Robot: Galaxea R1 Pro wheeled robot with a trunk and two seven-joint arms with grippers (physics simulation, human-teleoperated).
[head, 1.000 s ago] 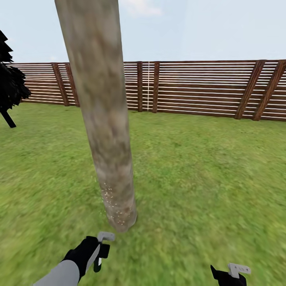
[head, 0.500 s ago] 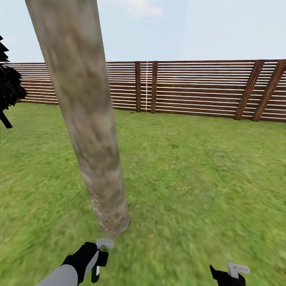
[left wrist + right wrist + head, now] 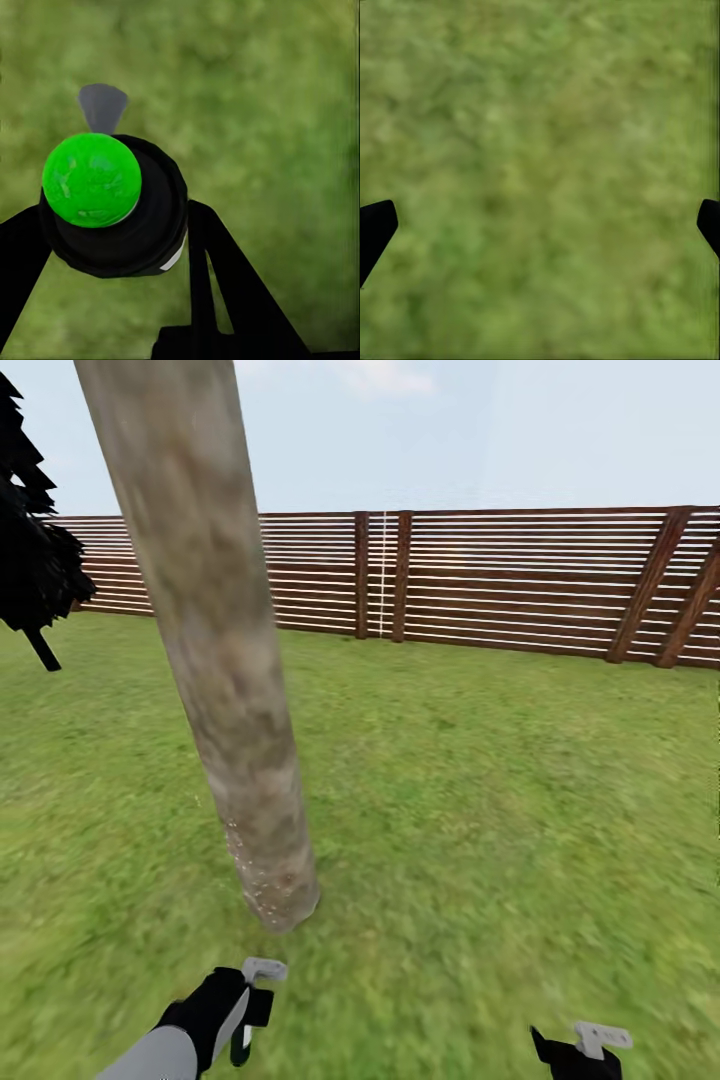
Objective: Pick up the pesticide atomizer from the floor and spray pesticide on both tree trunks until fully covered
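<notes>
Left gripper (image 3: 250,1000) clamps the pesticide atomizer (image 3: 112,206) beside the tree trunk (image 3: 225,660).
White pesticide (image 3: 262,880) speckles its base; right gripper (image 3: 540,225) fingers seemingly spread over the lawn (image 3: 500,780).

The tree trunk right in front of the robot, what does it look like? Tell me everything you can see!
The tree trunk is a thick, bare column of pale grey-brown bark with darker mottled patches. It rises from the green lawn and leans toward the left in the head view, running out the top of the picture, so no leaves show. Tiny white specks of pesticide dot its lowest part near the ground; higher up the bark looks clean. The left gripper sits just short of its base, not touching it.
</notes>
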